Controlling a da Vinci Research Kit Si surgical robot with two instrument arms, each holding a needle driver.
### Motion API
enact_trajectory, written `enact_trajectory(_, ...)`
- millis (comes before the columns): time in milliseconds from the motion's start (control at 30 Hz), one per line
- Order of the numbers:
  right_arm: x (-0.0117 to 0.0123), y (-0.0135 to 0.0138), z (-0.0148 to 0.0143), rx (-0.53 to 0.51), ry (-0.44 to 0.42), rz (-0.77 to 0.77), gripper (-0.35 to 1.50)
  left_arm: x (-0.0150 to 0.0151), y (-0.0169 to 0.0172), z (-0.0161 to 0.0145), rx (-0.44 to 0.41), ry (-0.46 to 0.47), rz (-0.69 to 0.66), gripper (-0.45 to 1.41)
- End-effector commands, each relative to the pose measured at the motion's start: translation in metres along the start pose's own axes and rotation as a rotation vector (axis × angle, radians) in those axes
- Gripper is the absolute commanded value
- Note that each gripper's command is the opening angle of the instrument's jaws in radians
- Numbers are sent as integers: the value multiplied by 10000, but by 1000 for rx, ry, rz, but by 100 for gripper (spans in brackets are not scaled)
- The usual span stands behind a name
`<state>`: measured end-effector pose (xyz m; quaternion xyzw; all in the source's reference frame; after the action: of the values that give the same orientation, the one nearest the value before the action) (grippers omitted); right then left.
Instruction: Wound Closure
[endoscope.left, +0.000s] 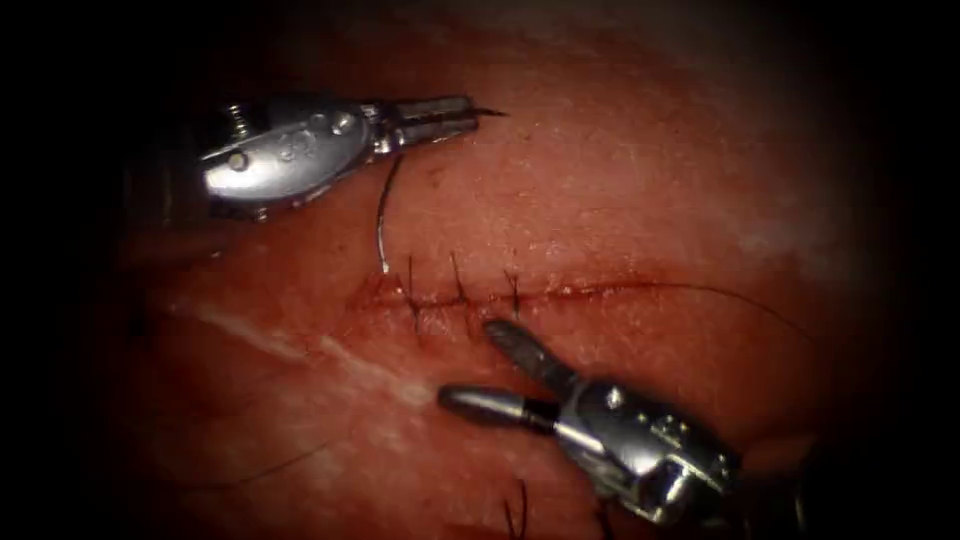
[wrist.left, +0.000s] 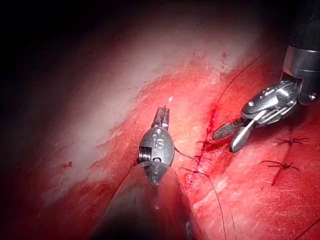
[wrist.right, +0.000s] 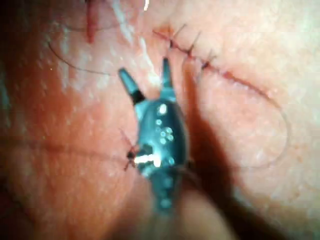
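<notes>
A single bright light is falling on the middle of the endoscope view and thinning outward on all sides, a dark surround (endoscope.left: 40, 270) is closing in at every edge, and in the left wrist view shadow is swallowing the ground beyond the lit patch.

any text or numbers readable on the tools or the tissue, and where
Left gripper, shut on the needle: engraved marks on its wrist housing, too blurred to read.
Same housing in the left wrist view: a mark, perhaps "S", uncertain.
Right gripper, open, empty: none.
Tissue: none.
</notes>
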<state>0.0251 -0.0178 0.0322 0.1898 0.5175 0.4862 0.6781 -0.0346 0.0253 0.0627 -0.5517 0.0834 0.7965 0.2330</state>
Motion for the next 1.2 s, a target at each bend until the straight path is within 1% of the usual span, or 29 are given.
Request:
enact_trajectory(33, -3, -2, 1, 18, 0, 39, 78, -3, 8, 7, -14, 19, 4, -45)
enact_trajectory(67, 3, -1, 2, 35, -5, 56, 83, -1, 10, 8, -25, 31, 10, -45)
enact_trajectory(167, 13, 1, 9, 61, -10, 88, 88, 4, 16, 9, -38, 50, 29, -45)
enact_trajectory(333, 21, 3, 31, 94, -43, 118, 86, 6, 20, 11, -46, 66, 48, -45)
enact_trajectory(467, 22, 7, 48, 96, -52, 124, 86, 6, 23, 13, -55, 74, 51, -45)
enact_trajectory(667, 24, 11, 54, 100, -52, 126, 81, 7, 25, 14, -61, 78, 52, -45)
enact_trajectory(733, 24, 11, 55, 103, -52, 126, 74, 7, 25, 14, -61, 79, 52, -45)
enact_trajectory(800, 24, 11, 57, 102, -52, 126, 61, 7, 26, 14, -63, 80, 53, -45)
enact_trajectory(933, 24, 11, 62, 106, -68, 149, 20, 9, 27, 14, -65, 82, 52, -45)
enact_trajectory(967, 23, 12, 64, 112, -81, 147, -15, 11, 28, 14, -66, 83, 52, -45)
enact_trajectory(1000, 23, 13, 65, 115, -88, 146, -35, 11, 28, 14, -67, 83, 51, -45)
enact_trajectory(1100, 23, 17, 65, 132, -99, 142, -35, 14, 28, 12, -70, 85, 49, -45)
enact_trajectory(1133, 24, 20, 63, 120, -96, 141, -35, 15, 27, 11, -71, 85, 48, -45)
enact_trajectory(1200, 24, 25, 59, 97, -88, 82, -35, 16, 25, 10, -73, 86, 47, -45)
